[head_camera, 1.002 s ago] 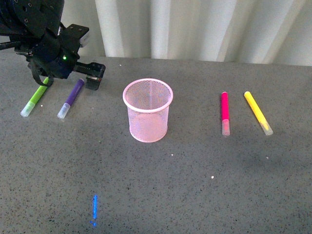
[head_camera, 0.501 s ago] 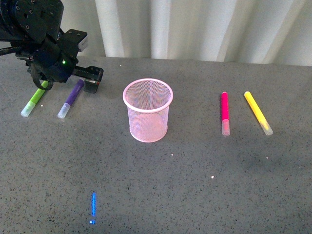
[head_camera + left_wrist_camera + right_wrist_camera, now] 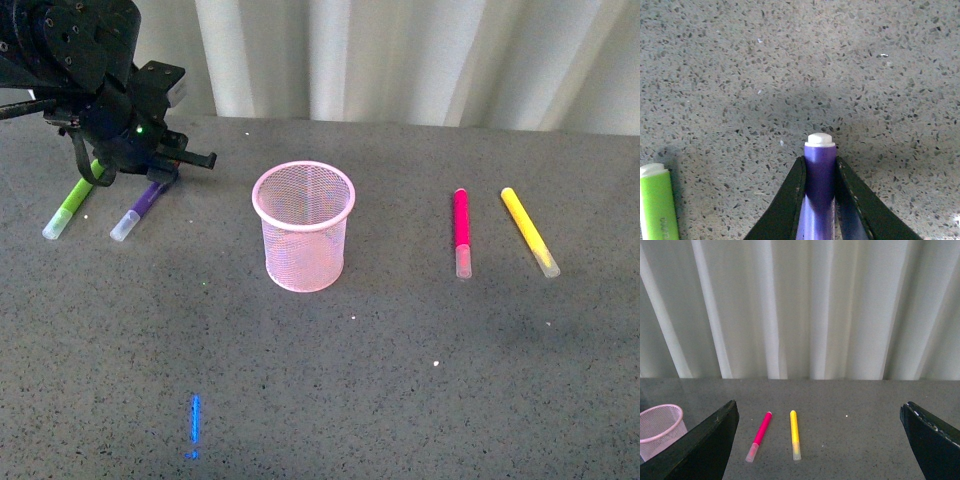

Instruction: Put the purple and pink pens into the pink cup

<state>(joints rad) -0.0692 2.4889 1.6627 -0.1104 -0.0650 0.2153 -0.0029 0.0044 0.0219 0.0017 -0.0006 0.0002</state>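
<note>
Left gripper (image 3: 820,165): jaws clamped on the far end of the purple pen (image 3: 133,214), far left on the bench (image 3: 400,380), just right of the lime-green marker (image 3: 68,207). The pink pen (image 3: 461,230) lies flat, right of the central pink mesh cup (image 3: 305,255), beside the yellow marker (image 3: 528,230). Right gripper (image 3: 818,407): jaws wide apart.

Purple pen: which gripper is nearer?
Left. The left gripper is closed around the purple pen; the right gripper is open, far off, facing the pink pen.
</note>
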